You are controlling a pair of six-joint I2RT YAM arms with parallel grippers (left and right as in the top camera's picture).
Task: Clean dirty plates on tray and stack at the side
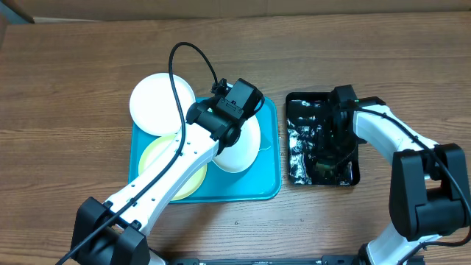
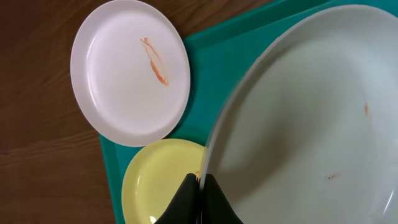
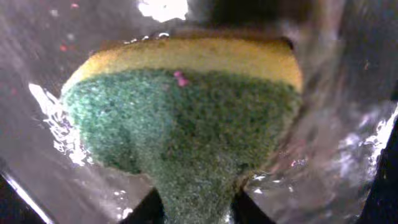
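Holding one white plate (image 2: 311,112) by its rim, the left hand (image 2: 199,198) is clenched on the edge. It has the plate raised and apparently tilted over the right part of the tray (image 2: 211,56). My reading is that the faintly specked face is being presented for wiping while any drips fall inside the tray.

Just beside the tray's right side sits a glossy black tray (image 1: 298,158), wet by the look of it. The right hand (image 3: 196,208) is down inside it, grasping a sponge (image 3: 180,118) whose green face is pinched to a narrow neck between the fingers. This is probably to load it with water.

A second white plate (image 2: 124,93) with a reddish-brown streak lies at the tray's far left corner, overhanging the rim onto the counter (image 1: 73,73). A yellow-green plate (image 2: 158,186) lies flat in the tray's near left part.

Count:
- three plates: two white, one yellow-green
- two trays: one cyan, one black
- one sponge

Nothing is stacked at the side yet.
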